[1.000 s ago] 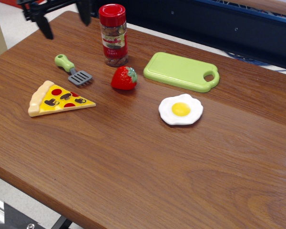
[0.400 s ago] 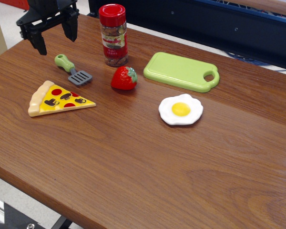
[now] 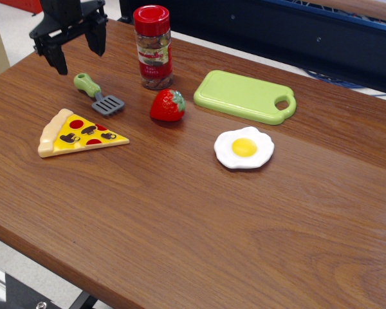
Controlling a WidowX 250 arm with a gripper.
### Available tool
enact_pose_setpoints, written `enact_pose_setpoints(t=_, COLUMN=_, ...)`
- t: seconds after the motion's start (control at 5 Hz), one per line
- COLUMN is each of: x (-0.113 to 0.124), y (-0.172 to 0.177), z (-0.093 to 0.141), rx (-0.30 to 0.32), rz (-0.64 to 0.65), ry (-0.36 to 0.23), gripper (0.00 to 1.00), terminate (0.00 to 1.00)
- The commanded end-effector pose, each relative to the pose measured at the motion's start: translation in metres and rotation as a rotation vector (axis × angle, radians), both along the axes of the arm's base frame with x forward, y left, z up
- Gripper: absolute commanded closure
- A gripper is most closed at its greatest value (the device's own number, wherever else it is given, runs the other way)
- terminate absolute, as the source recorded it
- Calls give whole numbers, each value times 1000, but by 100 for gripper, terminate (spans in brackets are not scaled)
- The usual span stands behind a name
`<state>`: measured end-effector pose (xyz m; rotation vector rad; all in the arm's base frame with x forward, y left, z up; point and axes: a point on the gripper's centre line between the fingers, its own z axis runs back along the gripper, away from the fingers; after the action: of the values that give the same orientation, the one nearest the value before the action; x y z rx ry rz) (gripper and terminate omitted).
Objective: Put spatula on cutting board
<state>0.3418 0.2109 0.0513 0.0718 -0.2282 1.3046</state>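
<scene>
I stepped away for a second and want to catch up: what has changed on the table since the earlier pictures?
Only the claw moved: it came down from the top edge and now hangs open behind the spatula, taking hold of nothing. The spatula, cutting board, pizza slice, strawberry, spice jar and fried egg stayed put.

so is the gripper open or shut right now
Open. The gripper shows its two dark fingers spread apart with bare table between them, holding nothing, above the handle end of the spatula.
</scene>
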Motion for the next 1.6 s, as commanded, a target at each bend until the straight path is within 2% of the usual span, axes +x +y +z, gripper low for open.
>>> enact_pose_setpoints(t=0.0, x=6, y=0, z=6, rx=56, rz=26, ry=-43, gripper=0, terminate=0)
enact_pose_setpoints(t=0.2, x=9, y=-1, z=-6, rx=70, rz=3, ry=-31, gripper=0, terminate=0)
enact_pose_setpoints(t=0.4, x=12, y=-7, z=-10, rx=77, rz=-11, ry=-65, gripper=0, terminate=0)
enact_pose_setpoints(t=0.8, x=10, y=-8, z=-21, rx=73, rz=13, ry=-59, gripper=0, terminate=0)
enact_pose_setpoints(t=1.0, x=10, y=-3, z=-23, rx=77, rz=29, ry=-55, gripper=100, terminate=0)
enact_pose_setpoints(t=1.4, x=8, y=0, z=-27, rx=90, rz=41, ry=-52, gripper=100, terminate=0)
